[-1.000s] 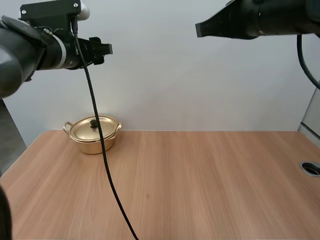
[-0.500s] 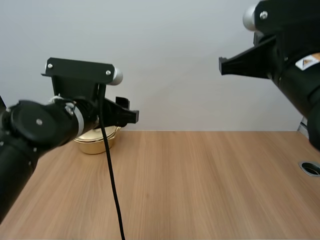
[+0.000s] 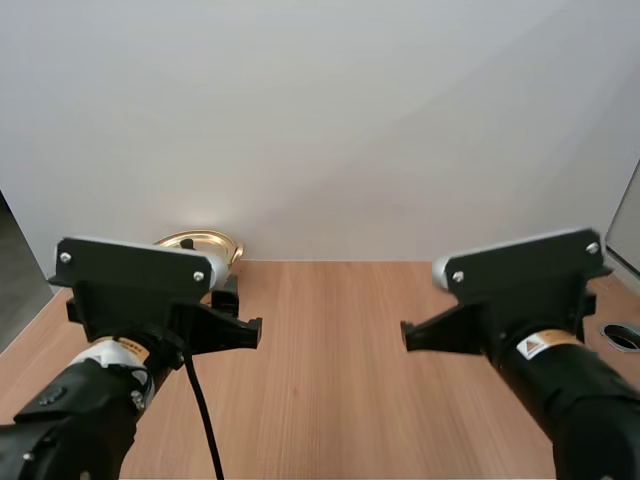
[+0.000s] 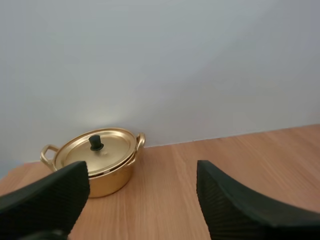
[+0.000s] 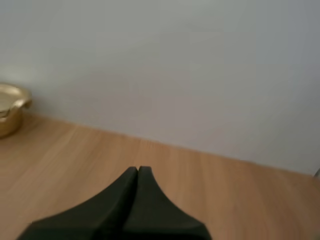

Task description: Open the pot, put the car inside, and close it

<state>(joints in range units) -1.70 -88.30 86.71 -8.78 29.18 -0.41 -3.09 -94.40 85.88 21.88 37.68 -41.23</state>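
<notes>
A pale wooden table is running up to a plain light wall. A round dark fitting is sitting in the table top at its right edge.

Item 1, the pot: it is standing upright at the far left of the table, close against the wall. It is gold-coloured and is carrying two loop handles, one on each side. The lid is sitting squarely on it, closed, with a small black knob standing at its centre. Nothing is touching the pot or the lid.

Item 2, the left gripper: its two fingers are standing wide apart, ribbed inner faces turned to each other, and part of the pot and bare table are showing between them. They are gripping nothing and touching nothing. The gripper is hanging above the table and pointing toward the wall, with the pot lying beyond the fingertips and apart from them. In the high view the left arm is partly covering the pot, so that only the lid's top, its knob and one handle are showing above it.

Item 3, the right gripper: its fingers are lying pressed together as one dark wedge, with nothing caught between them. It is hanging above the right half of the table, also pointing toward the wall, well apart from the pot, whose edge is appearing far off to its side.

The two grippers are sitting at about the same height, well apart from each other, with bare table between them
</notes>
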